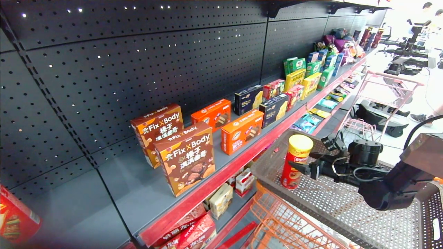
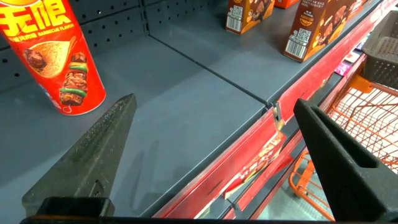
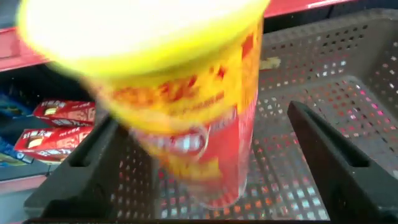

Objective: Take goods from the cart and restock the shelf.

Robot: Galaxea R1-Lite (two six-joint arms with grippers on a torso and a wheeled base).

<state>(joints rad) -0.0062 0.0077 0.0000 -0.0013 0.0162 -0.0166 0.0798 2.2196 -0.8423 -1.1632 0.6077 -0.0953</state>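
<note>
Dark pegboard (image 1: 138, 62) backing a long grey shelf (image 1: 138, 193) with a red front lip. Along the shelf board, two brown biscuit boxes (image 1: 185, 157) one behind the other, then orange boxes (image 1: 242, 131) and dark boxes (image 1: 247, 98) farther down the row, all faced outward for shoppers. Bare board to the left of the brown boxes, likely the gap meant for restocking. At the far left of that gap, a red snack can (image 2: 56, 56) upright, close to the back wall.

On the right, drawn up close to the shelf edge, a brown perforated cart basket (image 1: 346, 214) above orange wire framing. Upright near the basket's shelf-side corner, a red chip can (image 1: 294, 162) with a yellow lid, by the look of it not yet lifted.

Level with the can's middle, the right gripper (image 1: 311, 155), jaws spread wide, one finger on either side of the can, a sliver of space visible on at least one side. Apparently placed this way for a side grasp around the body, so as to keep the can upright on the way to the shelf. Judged as the moment just before closing.

Above the bare shelf board near the front lip, the left gripper (image 2: 211, 118), jaws spread and holding nothing, probably parked clear of the other arm's path.
</note>
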